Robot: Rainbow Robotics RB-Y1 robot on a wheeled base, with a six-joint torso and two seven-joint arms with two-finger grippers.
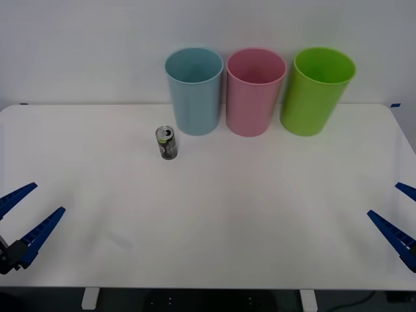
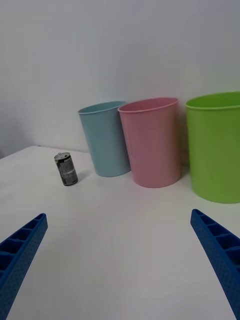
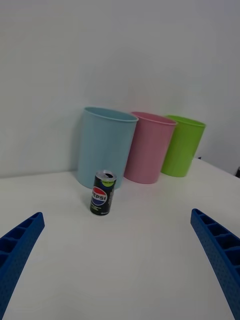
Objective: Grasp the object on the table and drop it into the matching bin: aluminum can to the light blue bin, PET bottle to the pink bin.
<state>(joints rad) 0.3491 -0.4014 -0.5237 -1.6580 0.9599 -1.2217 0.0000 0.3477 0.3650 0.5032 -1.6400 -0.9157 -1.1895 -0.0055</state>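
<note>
Here the aluminum can (image 1: 167, 143) stands upright on the table (image 1: 214, 221), just in front of the light blue bin (image 1: 194, 91). The left gripper (image 1: 26, 218) and right gripper (image 1: 404, 218) hang spread wide at the near corners, holding nothing.

Left gripper (image 1: 31, 207) low at about 8 o'clock in the front view, at the near left corner of the bench (image 1: 214, 221). Blue ribbed fingers (image 1: 43, 229) spread wide, holding nothing, tips aimed forward and inward. Right gripper (image 1: 396, 209) mirrored at about 4 o'clock, near right corner. Its fingers (image 1: 389, 231) likewise spread apart and empty, tips angled inward. Both grippers sit well apart from each other.
</note>
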